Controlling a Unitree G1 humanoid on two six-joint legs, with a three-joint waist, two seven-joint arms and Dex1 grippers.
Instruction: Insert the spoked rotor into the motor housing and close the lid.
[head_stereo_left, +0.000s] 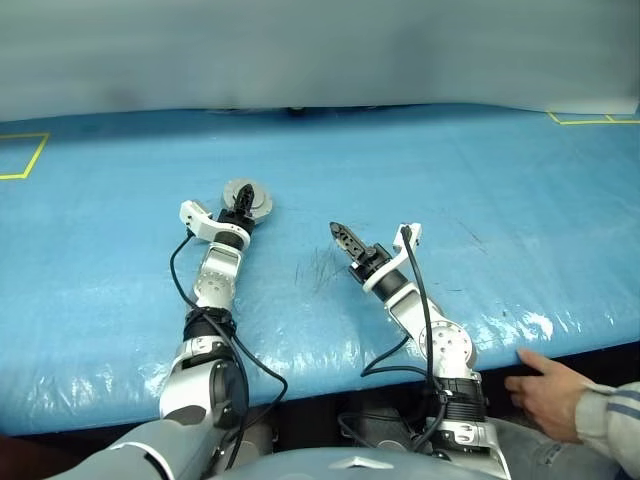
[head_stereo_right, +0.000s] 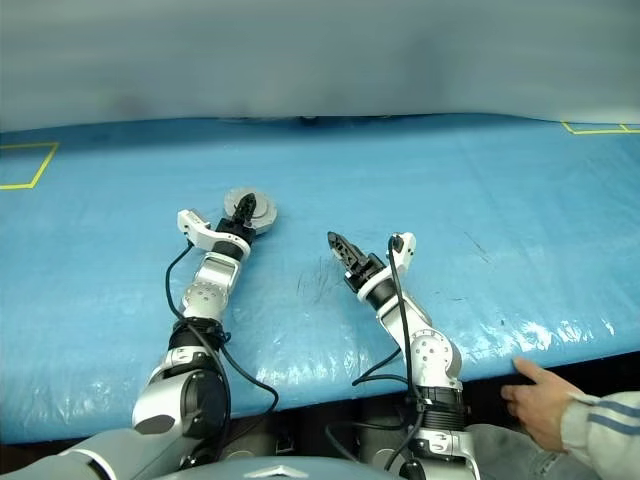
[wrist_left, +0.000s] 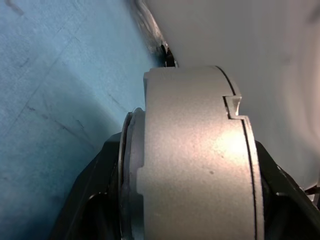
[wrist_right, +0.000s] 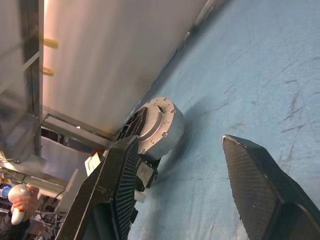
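On the blue plastic-covered table (head_stereo_left: 480, 200), toward its left-centre, the round silver-grey metal motor housing (head_stereo_left: 247, 198) sits at the tip of the left gripper (head_stereo_left: 238, 213). Seen from the left wrist, the housing presents its plain matt-grey cylindrical wall with a fine seam line and a small stepped notch, and one black finger (wrist_left: 90, 200) stands on each side of that wall; the jaws are spread to the width of the body and appear to clamp it by the rim. Whether the round light-grey lid is closed on the housing cannot be told with certainty, though the seam suggests two halves lying together. The spoked rotor cannot be made out. By its look the housing is a rigid, dense metal part: it should be heavy for its bulk, will not deform under the fingers, and its smooth wall may slide if pinched lightly. The best hold is judged to be across the outer wall on opposite sides, low on the body and clear of the seam and notch, so that the lid side stays free. The right gripper (head_stereo_right: 337, 244) stands well apart from the housing, above the bare table surface, its two black textured fingers (wrist_right: 260, 185) widely separated with nothing between them. A person's hand (head_stereo_left: 545, 390) rests at the near table edge, on the right.
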